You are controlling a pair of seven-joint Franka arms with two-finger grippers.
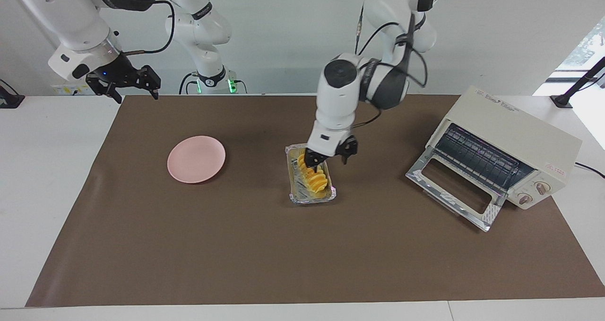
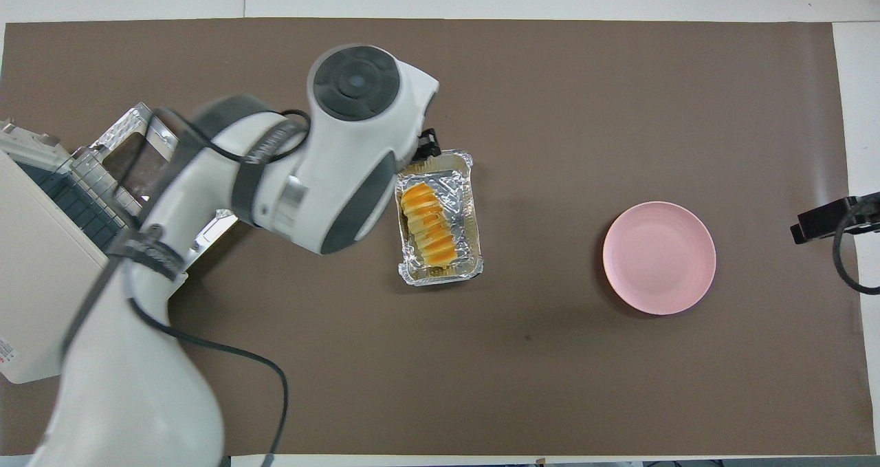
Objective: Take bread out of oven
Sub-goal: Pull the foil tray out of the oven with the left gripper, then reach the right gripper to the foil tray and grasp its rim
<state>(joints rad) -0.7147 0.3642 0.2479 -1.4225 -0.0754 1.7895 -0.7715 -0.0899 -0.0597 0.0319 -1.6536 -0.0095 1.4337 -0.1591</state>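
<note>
The bread (image 1: 314,179) (image 2: 427,231), a ridged golden-orange loaf, lies in a crinkled foil tray (image 1: 294,195) (image 2: 440,278) that rests mid-mat between the oven and the plate. My left gripper (image 1: 329,158) hangs open well above the table, beside the tray's oven-side edge, holding nothing. From overhead the wrist hides it, apart from one of its fingertips (image 2: 427,144). The cream oven (image 1: 515,132) (image 2: 48,295) stands at the left arm's end of the table with its glass door (image 1: 456,187) dropped open and its rack bare. My right gripper (image 1: 124,83) (image 2: 828,220) waits open over the middle of the mat's edge at the right arm's end.
A round pink plate (image 1: 196,159) (image 2: 658,257) sits on the brown mat (image 1: 283,255) toward the right arm's end. The left arm's elbow passes over the oven door in the overhead view.
</note>
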